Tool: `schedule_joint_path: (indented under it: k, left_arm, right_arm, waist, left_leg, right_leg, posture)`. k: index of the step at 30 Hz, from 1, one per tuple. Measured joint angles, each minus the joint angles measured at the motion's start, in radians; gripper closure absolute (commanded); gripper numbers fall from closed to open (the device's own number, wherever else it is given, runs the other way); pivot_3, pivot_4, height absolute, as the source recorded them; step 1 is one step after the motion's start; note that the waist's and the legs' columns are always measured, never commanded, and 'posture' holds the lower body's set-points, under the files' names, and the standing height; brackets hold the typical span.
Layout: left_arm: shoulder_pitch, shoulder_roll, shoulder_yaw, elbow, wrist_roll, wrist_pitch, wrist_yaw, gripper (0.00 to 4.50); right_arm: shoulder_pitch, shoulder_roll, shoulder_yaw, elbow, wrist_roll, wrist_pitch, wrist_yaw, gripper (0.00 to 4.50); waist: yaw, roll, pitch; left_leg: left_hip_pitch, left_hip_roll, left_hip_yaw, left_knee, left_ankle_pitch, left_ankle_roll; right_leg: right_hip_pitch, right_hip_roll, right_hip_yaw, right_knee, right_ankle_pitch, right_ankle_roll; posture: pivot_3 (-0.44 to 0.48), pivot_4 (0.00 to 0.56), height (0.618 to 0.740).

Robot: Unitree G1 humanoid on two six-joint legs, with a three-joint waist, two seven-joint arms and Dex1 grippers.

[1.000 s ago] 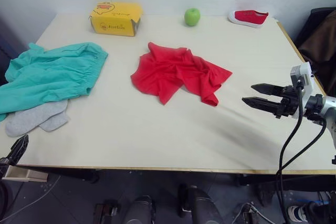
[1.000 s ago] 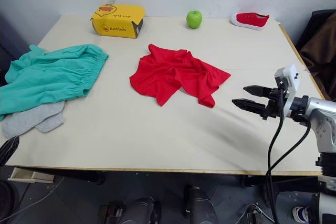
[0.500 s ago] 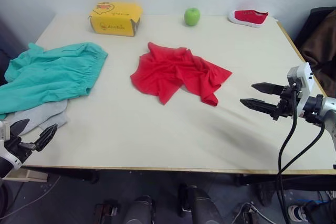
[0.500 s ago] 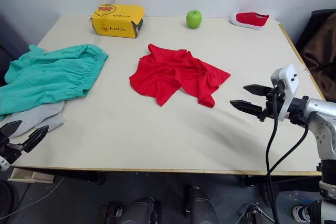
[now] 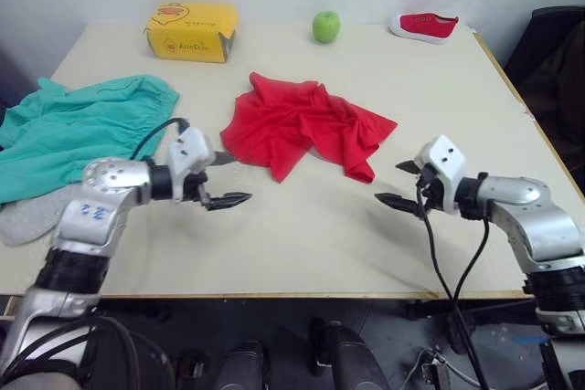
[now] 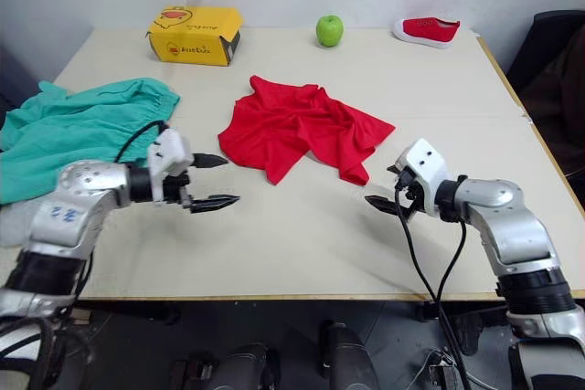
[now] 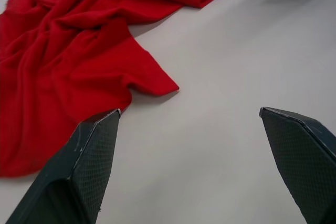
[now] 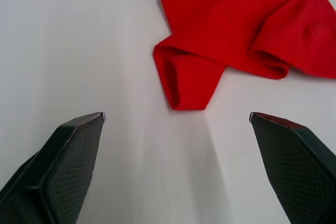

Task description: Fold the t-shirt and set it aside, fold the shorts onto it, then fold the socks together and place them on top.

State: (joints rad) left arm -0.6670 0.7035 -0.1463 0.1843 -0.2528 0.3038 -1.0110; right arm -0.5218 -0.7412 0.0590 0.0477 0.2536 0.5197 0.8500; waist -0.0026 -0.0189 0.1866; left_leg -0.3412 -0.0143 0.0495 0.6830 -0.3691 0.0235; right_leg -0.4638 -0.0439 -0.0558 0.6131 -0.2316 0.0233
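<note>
table [image 5: 302, 226]: pale | t-shirt [image 5: 306, 125]: crumpled mid-table | left gripper [image 5: 228, 180], right gripper [image 5: 395, 184]: fingers spread | wall: seemingly white

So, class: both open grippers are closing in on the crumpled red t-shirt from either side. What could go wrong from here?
1. The t-shirt lies bunched in overlapping folds, so the left gripper or right gripper may pinch several layers and fail to spread it flat.
2. The shorts partly cover the socks near the table's left edge; a sweeping left arm could drag them off.
</note>
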Motion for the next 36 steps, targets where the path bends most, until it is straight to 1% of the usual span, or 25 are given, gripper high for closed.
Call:
schedule_joint_path:
  k: [3,5,8,9,11,12,14,18,22,24,25,27,30,34,36]
  left_arm:
    - [-0.141,-0.1,-0.074,0.206,0.09,-0.093,-0.012,0.03]
    - [-0.238,-0.175,-0.112,0.375,0.158,-0.181,-0.004,0.03]
    - [-0.313,-0.238,-0.138,0.559,0.224,-0.283,0.012,0.03]
    - [-0.327,-0.253,-0.142,0.615,0.241,-0.311,0.016,0.01]
    - [-0.344,-0.276,-0.148,0.715,0.275,-0.358,0.029,0.44]
    - [-0.353,-0.285,-0.145,0.748,0.278,-0.383,0.029,0.66]
    - [-0.385,-0.303,-0.148,0.81,0.303,-0.419,0.033,1.25]
    - [-0.41,-0.317,-0.146,0.879,0.33,-0.46,0.041,2.47]
    - [-0.424,-0.319,-0.142,0.914,0.349,-0.481,0.052,3.72]
    - [-0.424,-0.318,-0.139,0.918,0.356,-0.492,0.049,4.38]
    - [-0.423,-0.311,-0.137,0.916,0.356,-0.493,0.043,4.45]
    - [-0.411,-0.282,-0.132,0.891,0.356,-0.493,0.002,4.45]
    - [-0.345,-0.199,-0.106,0.792,0.334,-0.477,-0.104,4.45]
    - [-0.206,-0.064,-0.059,0.607,0.275,-0.413,-0.241,4.45]
    - [-0.114,0.001,-0.033,0.472,0.236,-0.354,-0.291,4.45]
  right_arm:
    - [-0.069,0.068,0.038,0.073,-0.048,-0.019,-0.032,0.0]
    - [-0.112,0.121,0.072,0.115,-0.077,-0.024,-0.051,0.0]
    - [-0.144,0.157,0.097,0.173,-0.112,-0.041,-0.07,0.0]
    - [-0.152,0.162,0.097,0.199,-0.122,-0.042,-0.077,0.18]
    - [-0.166,0.171,0.097,0.244,-0.145,-0.042,-0.095,0.66]
    - [-0.172,0.177,0.097,0.264,-0.154,-0.047,-0.099,0.97]
    - [-0.194,0.193,0.099,0.301,-0.178,-0.063,-0.113,1.68]
    - [-0.201,0.198,0.098,0.324,-0.197,-0.068,-0.122,3.06]
    - [-0.2,0.198,0.096,0.327,-0.196,-0.07,-0.107,4.47]
    - [-0.195,0.192,0.089,0.313,-0.192,-0.065,-0.09,4.5]
    - [-0.187,0.184,0.087,0.293,-0.185,-0.059,-0.076,4.5]
    - [-0.154,0.157,0.066,0.228,-0.152,-0.031,-0.038,4.5]
    - [-0.104,0.115,-0.008,0.139,-0.07,0.075,0.0,4.5]
    - [-0.031,0.061,-0.139,0.019,0.067,0.267,0.029,4.5]
    - [0.042,0.03,-0.19,-0.053,0.131,0.351,0.045,4.5]
  waist:
    - [0.003,0.0,0.0]
    - [0.003,0.0,0.0]
    - [0.001,0.0,0.0]
    - [-0.001,0.0,0.0]
    - [-0.001,0.0,0.0]
    - [0.0,0.0,0.0]
    - [0.001,0.0,0.0]
    - [0.001,0.0,0.0]
    - [0.0,0.0,0.0]
    - [-0.001,0.0,0.0]
    - [-0.001,0.0,0.0]
    - [-0.003,0.0,0.0]
    - [-0.008,0.0,0.0]
    - [-0.012,0.0,0.0]
    - [-0.009,0.0,0.0]
  left_leg:
    - [0.0,0.0,0.001,0.002,0.0,0.001]
    - [0.0,0.0,0.001,0.002,0.001,0.001]
    - [-0.001,0.0,0.001,0.002,0.001,0.001]
    - [-0.002,0.0,0.002,0.002,0.001,0.001]
    - [-0.003,0.0,0.002,0.002,0.001,0.001]
    - [-0.002,0.0,0.002,0.002,0.001,0.001]
    - [-0.002,0.0,0.002,0.004,0.001,0.001]
    - [0.001,-0.001,0.002,0.005,0.001,0.002]
    - [0.002,-0.001,0.002,0.005,0.001,0.002]
    - [0.002,-0.001,0.003,0.005,0.001,0.002]
    - [0.002,-0.001,0.003,0.005,0.001,0.001]
    - [0.001,0.0,0.003,0.005,0.001,0.001]
    - [0.001,0.0,0.003,0.003,0.0,0.0]
    - [0.002,0.001,0.002,0.003,0.0,0.0]
    - [0.002,0.001,0.002,0.002,0.0,0.0]
  right_leg:
    - [0.0,0.0,0.0,-0.001,0.0,0.001]
    - [0.0,0.0,0.0,0.001,0.001,0.001]
    - [-0.001,0.0,0.0,0.001,0.001,0.001]
    - [-0.001,0.0,0.0,0.001,0.001,0.001]
    - [-0.002,0.0,0.0,0.001,0.001,0.002]
    - [-0.002,0.0,0.0,0.001,0.001,0.002]
    - [-0.001,-0.001,0.0,0.002,0.002,0.003]
    - [0.001,-0.001,0.001,0.005,0.002,0.003]
    - [0.001,-0.001,0.002,0.006,0.002,0.003]
    - [0.001,-0.001,0.002,0.006,0.002,0.003]
    - [0.0,-0.001,0.002,0.007,0.002,0.003]
    - [0.0,-0.001,0.002,0.006,0.002,0.003]
    - [-0.001,0.0,0.002,0.006,0.001,0.002]
    - [0.0,0.0,0.002,0.006,0.0,0.001]
    - [0.0,-0.001,0.002,0.005,0.0,0.0]
  posture:
    - [0.0,0.15,0.74]
    - [0.0,0.15,0.74]
    - [0.0,0.15,0.74]
    - [0.0,0.15,0.74]
    - [0.0,0.15,0.74]
    - [0.0,0.15,0.74]
    - [0.0,0.15,0.74]
    - [0.0,0.15,0.74]
    - [0.0,0.15,0.74]
    - [0.0,0.15,0.74]
    - [0.0,0.15,0.74]
    - [0.0,0.15,0.74]
    - [0.0,0.15,0.74]
    - [0.0,0.15,0.74]
    - [0.0,0.15,0.74]
